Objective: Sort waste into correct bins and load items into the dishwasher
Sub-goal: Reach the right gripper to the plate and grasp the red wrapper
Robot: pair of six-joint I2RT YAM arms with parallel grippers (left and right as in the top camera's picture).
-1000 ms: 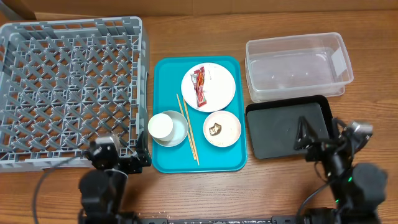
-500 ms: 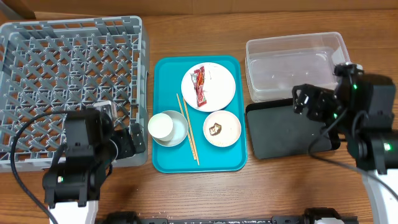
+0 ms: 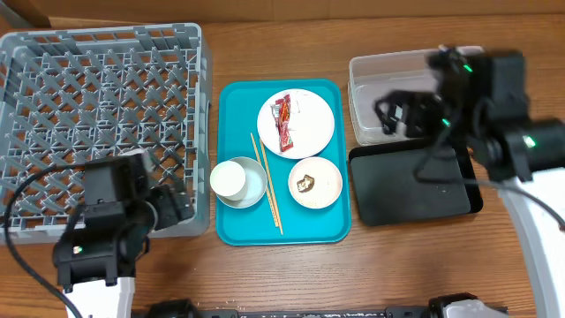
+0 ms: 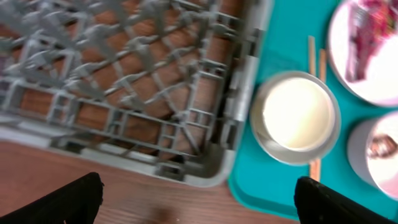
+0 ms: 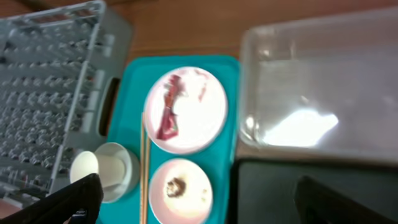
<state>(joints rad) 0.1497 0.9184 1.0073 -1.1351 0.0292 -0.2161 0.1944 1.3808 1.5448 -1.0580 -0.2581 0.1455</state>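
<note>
The white plate with the red snack wrapper lies on the teal tray. In front stand the pink bowl holding a brown scrap, and the grey-blue bowl with the white cup in it. Two chopsticks lie between them. My left gripper is open and empty over the dish rack's front right corner. My right gripper is open and empty above the clear tub, beside the black tray. No paper wad shows.
In the right wrist view the plate, pink bowl, tub and black tray lie below my fingers. In the left wrist view the rack's corner and the cup show. Bare wood runs along the table's front.
My right arm has swung from over the black tray up and back over the clear tub. My left arm has moved only a little, over the rack's front right corner.
</note>
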